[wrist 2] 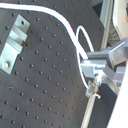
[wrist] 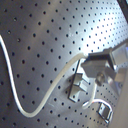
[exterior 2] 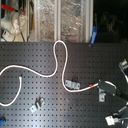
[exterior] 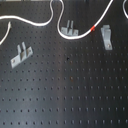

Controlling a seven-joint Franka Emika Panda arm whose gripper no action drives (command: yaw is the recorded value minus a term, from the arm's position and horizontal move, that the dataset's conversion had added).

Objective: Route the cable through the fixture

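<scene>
The white cable (exterior: pixel 30 22) snakes across the black pegboard (exterior: pixel 65 90). It loops down to the middle metal clip (exterior: pixel 70 29) and passes along its base; I cannot tell if it sits between the posts. Its red band (exterior: pixel 93 28) lies just past that clip, and the cable then rises out at the first exterior view's top right. In the second exterior view the cable (exterior 2: pixel 59 50) and red band (exterior 2: pixel 93 86) lead into my gripper (exterior 2: pixel 104 89) at the right. The gripper (wrist 2: pixel 92 76) looks shut on the cable (wrist 2: pixel 75 35). The gripper (wrist: pixel 98 75) hovers over a clip (wrist: pixel 77 86).
Two more metal clips stand on the board, one at the first exterior view's left (exterior: pixel 21 54) and one at its right (exterior: pixel 105 37). Clear bins and clutter (exterior 2: pixel 60 20) sit behind the board in the second exterior view. The cable's free end (exterior 2: pixel 6 103) lies at its left.
</scene>
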